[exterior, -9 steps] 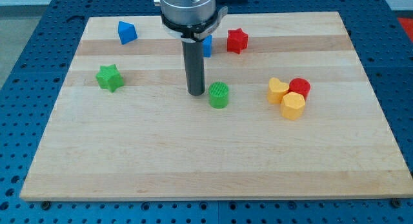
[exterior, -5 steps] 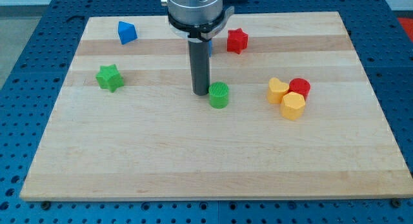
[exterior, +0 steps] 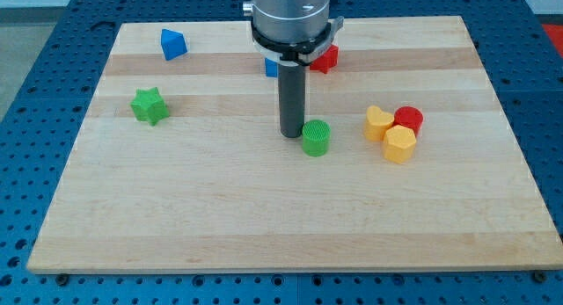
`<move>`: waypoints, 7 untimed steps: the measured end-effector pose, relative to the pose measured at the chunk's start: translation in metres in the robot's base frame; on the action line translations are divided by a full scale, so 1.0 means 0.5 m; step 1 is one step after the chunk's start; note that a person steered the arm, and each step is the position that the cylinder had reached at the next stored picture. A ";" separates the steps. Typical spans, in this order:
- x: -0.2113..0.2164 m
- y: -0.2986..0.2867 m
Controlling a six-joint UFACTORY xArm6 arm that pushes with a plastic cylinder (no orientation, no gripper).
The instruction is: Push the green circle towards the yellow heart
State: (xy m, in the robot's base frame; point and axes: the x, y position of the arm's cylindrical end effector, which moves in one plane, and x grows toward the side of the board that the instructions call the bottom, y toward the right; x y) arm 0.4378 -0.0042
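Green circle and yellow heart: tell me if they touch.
Apart. The camera view shows bare wood between the green circle and the yellow heart; my tip sits at the circle's left edge.

My tip point(exterior: 291, 134) sat right against the green circle point(exterior: 317, 138) on its left side, looked like touching. Yellow heart point(exterior: 379, 123) was off to the view's right w/ a red circle point(exterior: 409, 119) and yellow hexagon point(exterior: 398, 144) bunched beside it. Green star point(exterior: 149, 105) was far left on the wooden board point(exterior: 220, 217).
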 end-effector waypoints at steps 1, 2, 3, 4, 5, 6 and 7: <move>0.031 -0.038; 0.038 -0.042; 0.038 -0.002; 0.038 0.023; 0.038 0.039; 0.038 0.078; 0.038 0.085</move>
